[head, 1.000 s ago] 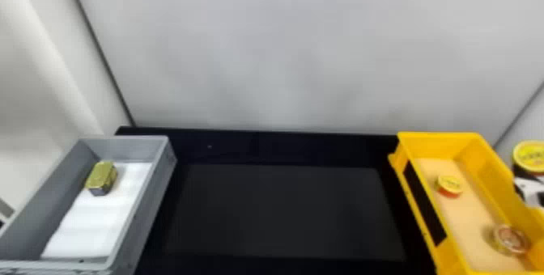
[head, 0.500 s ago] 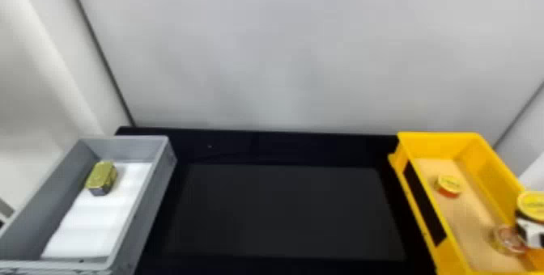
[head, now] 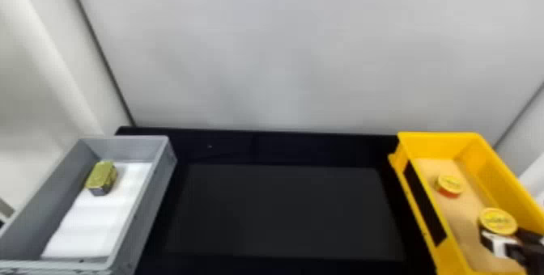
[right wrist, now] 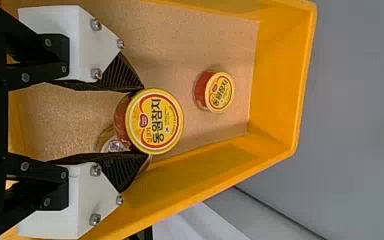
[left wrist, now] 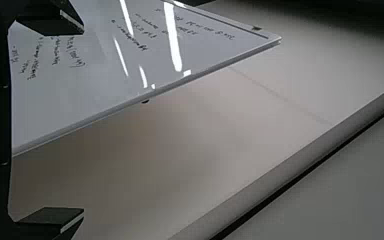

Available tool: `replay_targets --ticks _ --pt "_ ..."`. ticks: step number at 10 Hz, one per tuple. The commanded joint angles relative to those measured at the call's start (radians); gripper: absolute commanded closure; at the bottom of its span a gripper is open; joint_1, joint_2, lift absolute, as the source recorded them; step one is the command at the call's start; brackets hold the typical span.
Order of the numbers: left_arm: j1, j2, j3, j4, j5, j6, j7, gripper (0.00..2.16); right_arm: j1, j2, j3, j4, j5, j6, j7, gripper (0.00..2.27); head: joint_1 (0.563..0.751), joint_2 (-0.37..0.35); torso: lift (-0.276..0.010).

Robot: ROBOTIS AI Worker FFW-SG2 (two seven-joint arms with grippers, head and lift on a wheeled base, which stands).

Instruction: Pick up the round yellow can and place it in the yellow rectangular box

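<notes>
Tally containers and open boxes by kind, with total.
Round yellow-lidded cans: 2 (held can in the right gripper; loose can)
Round container, kind unclear, partly hidden: 1
Rectangular gold-topped tin: 1
Yellow rectangular box: 1
Grey rectangular box: 1
Total: 6

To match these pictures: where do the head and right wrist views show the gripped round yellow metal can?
Head view: the can is lower right, over the yellow plastic box.
Right wrist view: between the fingers of the right gripper.
Shared landmark: the smaller red-and-yellow can in the box.
</notes>
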Motion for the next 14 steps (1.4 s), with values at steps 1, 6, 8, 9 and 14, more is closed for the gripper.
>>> replay_targets --ticks 1,6,8,9,14 --pt "0.000 -0.003 -0.001 0.001 -0.001 0.000 0.001 0.01 -0.015 -0.015 0.010 0.022 0.000 0.004 0.010 0.67 0.686 0.014 -0.056" --pt "0.003 -0.003 -0.003 0.001 -0.003 0.000 0.001 0.01 -0.024 -0.032 0.031 0.032 0.002 -0.007 0.031 0.43 0.686 0.014 -0.056" --pt "0.003 -0.003 -0.003 0.001 -0.003 0.000 0.001 0.01 -0.028 -0.032 0.033 0.031 0.002 -0.009 0.034 0.28 0.686 0.014 -0.056" --pt "0.003 -0.003 -0.003 0.001 -0.003 0.000 0.000 0.01 -0.026 -0.034 0.030 0.028 0.002 -0.009 0.040 0.27 0.686 0.014 -0.056" --pt "0.003 -0.003 -0.001 0.001 -0.004 -0.003 0.001 0.01 -0.031 -0.038 0.017 -0.173 0.120 0.016 0.073 0.27 0.686 0.014 -0.056"
